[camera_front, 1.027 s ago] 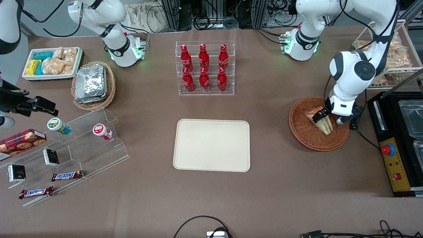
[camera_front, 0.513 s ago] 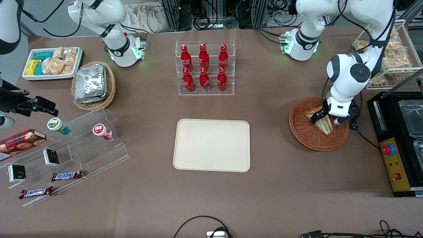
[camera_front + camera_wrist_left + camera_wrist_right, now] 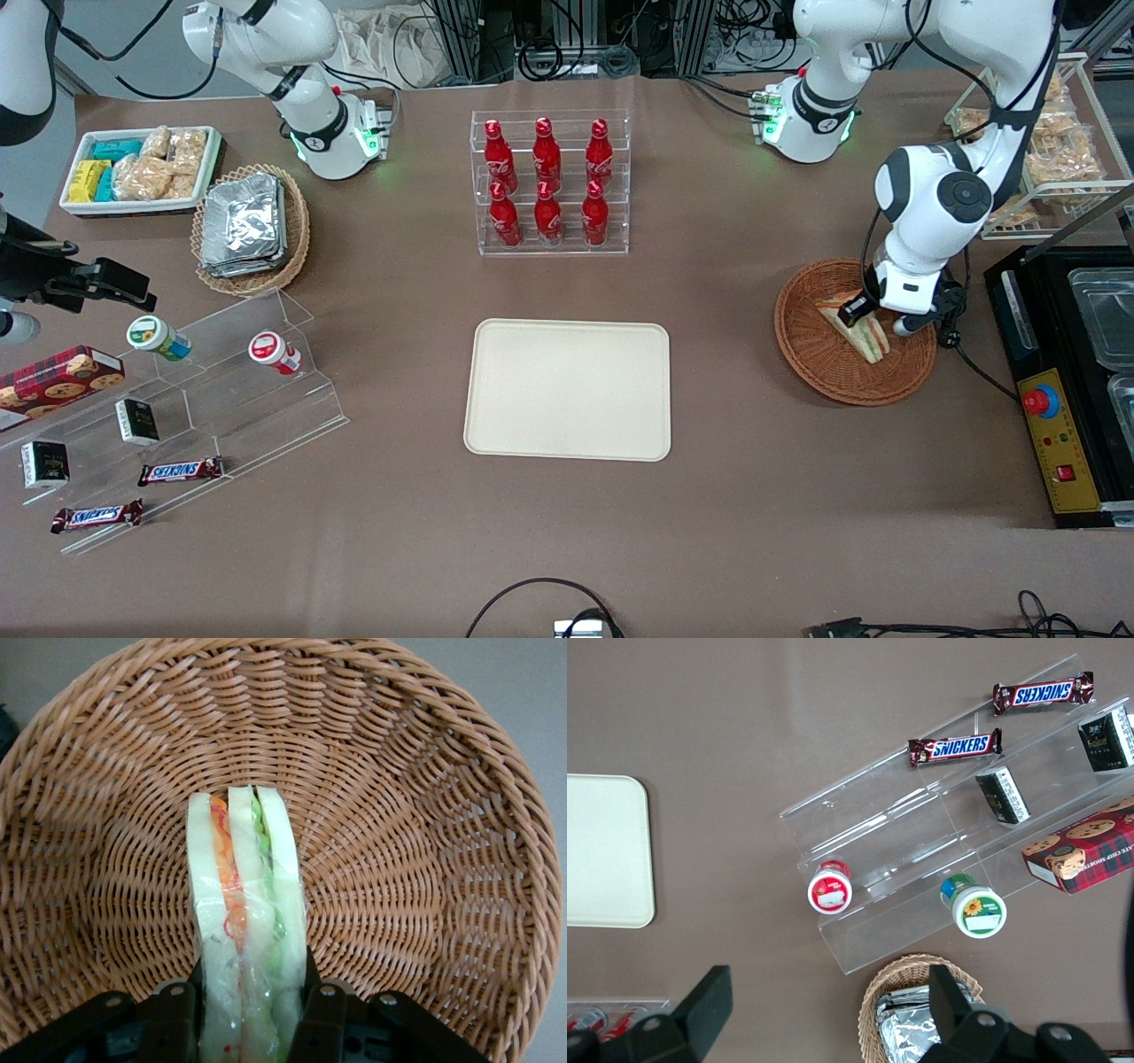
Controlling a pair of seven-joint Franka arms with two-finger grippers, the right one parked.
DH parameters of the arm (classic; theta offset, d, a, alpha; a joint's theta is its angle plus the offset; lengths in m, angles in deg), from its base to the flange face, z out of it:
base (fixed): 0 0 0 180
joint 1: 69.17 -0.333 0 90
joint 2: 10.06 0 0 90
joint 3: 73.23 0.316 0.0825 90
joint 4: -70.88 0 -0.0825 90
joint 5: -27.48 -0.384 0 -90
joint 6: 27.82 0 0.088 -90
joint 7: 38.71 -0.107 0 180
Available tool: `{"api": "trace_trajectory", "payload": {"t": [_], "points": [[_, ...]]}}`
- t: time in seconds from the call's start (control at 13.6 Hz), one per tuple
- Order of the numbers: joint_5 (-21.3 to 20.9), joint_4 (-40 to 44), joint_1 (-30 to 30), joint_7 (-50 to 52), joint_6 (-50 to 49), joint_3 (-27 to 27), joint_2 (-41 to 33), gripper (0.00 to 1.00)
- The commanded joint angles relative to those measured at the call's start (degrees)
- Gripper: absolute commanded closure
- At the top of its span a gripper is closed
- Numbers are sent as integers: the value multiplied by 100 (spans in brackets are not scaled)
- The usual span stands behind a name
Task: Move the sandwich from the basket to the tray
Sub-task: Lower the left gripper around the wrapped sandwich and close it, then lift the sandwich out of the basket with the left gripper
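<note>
1. The left arm's gripper is down inside the reddish-brown wicker basket, near the basket's middle, a little to the side away from the black control box.
2. In the left wrist view its two black fingers press against both bread faces of the sandwich, so the gripper is clamped on the wedge.
3. The sandwich stands on edge between the fingers, its orange, red and green filling layers facing the wrist camera, its tip reaching away from the gripper toward the basket's middle.
4. The cream tray lies flat on the brown table, well apart from the gripper, toward the parked arm's end.
5. A clear rack of red bottles stands farther from the front camera than the tray.
</note>
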Motion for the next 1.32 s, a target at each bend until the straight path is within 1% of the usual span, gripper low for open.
{"api": "trace_trajectory", "payload": {"t": [0.0, 0.15, 0.29, 0.51, 0.66, 0.81, 0.95, 1.03, 1.25], "points": [[-108, -60, 21, -284, -133, 6, -170, 68], [-99, 27, 21, -836, -626, 6, -477, 72], [-99, 106, 13, -1618, -978, 24, -776, 72], [-117, 343, 48, -1998, -1198, -2, -944, 72], [-108, 746, 83, -2279, -1706, -55, -1014, 72], [-82, 1334, 83, -2561, -2373, -282, -989, 72], [-56, 1906, 170, -2632, -2823, -651, -849, 72], [-64, 2126, 188, -2632, -2964, -818, -752, 72], [-64, 2496, 188, -2632, -2957, -1381, -523, 72]]}}
